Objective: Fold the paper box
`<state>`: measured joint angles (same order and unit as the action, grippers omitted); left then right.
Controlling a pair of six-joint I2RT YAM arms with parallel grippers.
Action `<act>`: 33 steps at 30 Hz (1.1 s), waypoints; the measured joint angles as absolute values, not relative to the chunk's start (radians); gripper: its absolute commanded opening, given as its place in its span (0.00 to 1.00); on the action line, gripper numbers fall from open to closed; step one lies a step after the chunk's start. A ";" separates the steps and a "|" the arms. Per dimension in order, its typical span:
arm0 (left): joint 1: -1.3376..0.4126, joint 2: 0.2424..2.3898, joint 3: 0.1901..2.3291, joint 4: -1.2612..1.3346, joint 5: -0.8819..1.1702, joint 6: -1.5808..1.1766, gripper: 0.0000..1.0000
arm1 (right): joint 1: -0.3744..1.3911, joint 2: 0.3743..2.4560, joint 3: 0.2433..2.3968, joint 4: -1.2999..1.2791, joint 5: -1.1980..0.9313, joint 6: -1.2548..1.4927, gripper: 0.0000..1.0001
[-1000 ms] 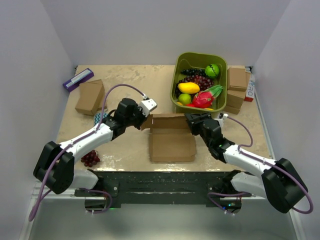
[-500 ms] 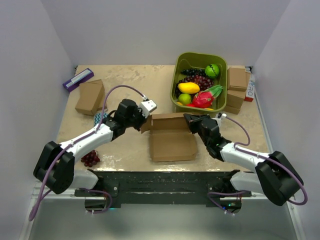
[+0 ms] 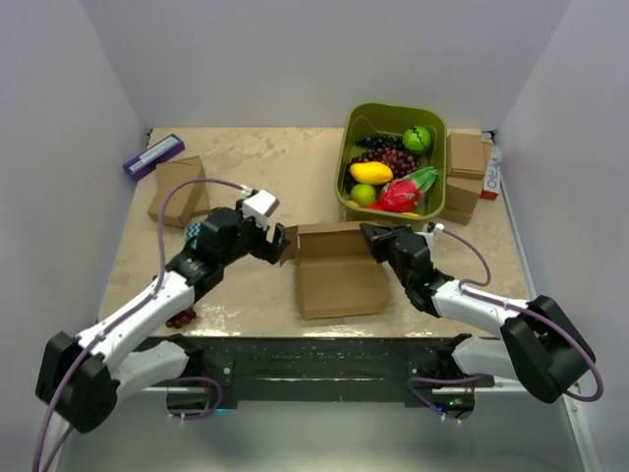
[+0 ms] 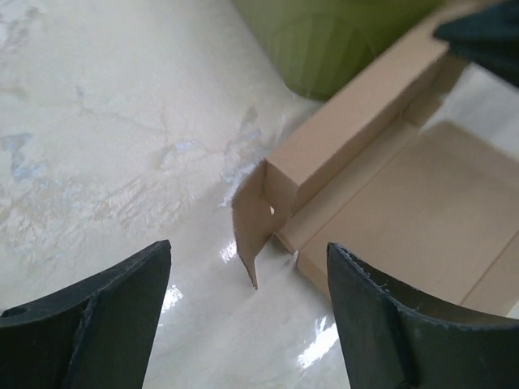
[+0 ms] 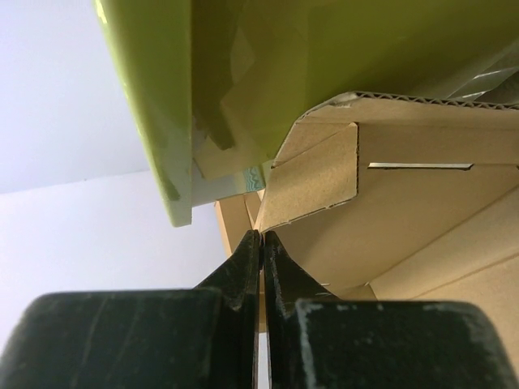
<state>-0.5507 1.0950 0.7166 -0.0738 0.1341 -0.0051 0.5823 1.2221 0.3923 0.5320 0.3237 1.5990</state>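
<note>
Two black left gripper [image 4: 247, 255] fingers [image 4: 113, 308] stand apart by the partly folded brown cardboard paper box [image 3: 339, 280]. The right gripper [image 5: 260, 237] is pinched together, maybe on a flap.

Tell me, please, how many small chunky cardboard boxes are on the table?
3: one box back left; an upper box and a lower box stacked right of the green bin. That stack may hide more.

The top camera looks down from high above the near edge onto the whole tabletop [image 3: 256, 167]. The left wrist camera is low and close. It faces past the left gripper [image 4: 247, 263] to a corner of the paper box [image 4: 405, 203] and the green bin [image 4: 340, 40]. The right wrist camera, very near, looks along the right gripper [image 5: 261, 243] at the same box and bin.
</note>
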 measured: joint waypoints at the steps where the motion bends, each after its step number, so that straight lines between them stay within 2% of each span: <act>1: -0.540 1.049 0.685 -0.051 0.117 -0.050 0.82 | 0.582 1.222 0.392 0.532 0.324 1.599 0.00; 6: -0.484 0.892 0.518 0.060 -0.039 -0.270 0.82 | 0.582 1.222 0.392 0.531 0.324 1.599 0.00; 14: -0.479 1.016 0.413 0.107 -0.151 -0.426 0.81 | 0.582 1.209 0.392 0.516 0.324 1.599 0.00; 22: -0.479 1.182 0.380 0.346 -0.056 -0.385 0.73 | 0.582 1.209 0.392 0.516 0.324 1.598 0.00; 33: -0.501 1.285 0.327 0.651 0.165 -0.281 0.55 | 0.582 1.209 0.392 0.516 0.324 1.596 0.00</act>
<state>-0.5011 1.2846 0.3271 0.6506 0.1646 -0.2813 0.5823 1.2091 0.3916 0.5163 0.3244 1.5963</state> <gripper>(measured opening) 0.596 0.014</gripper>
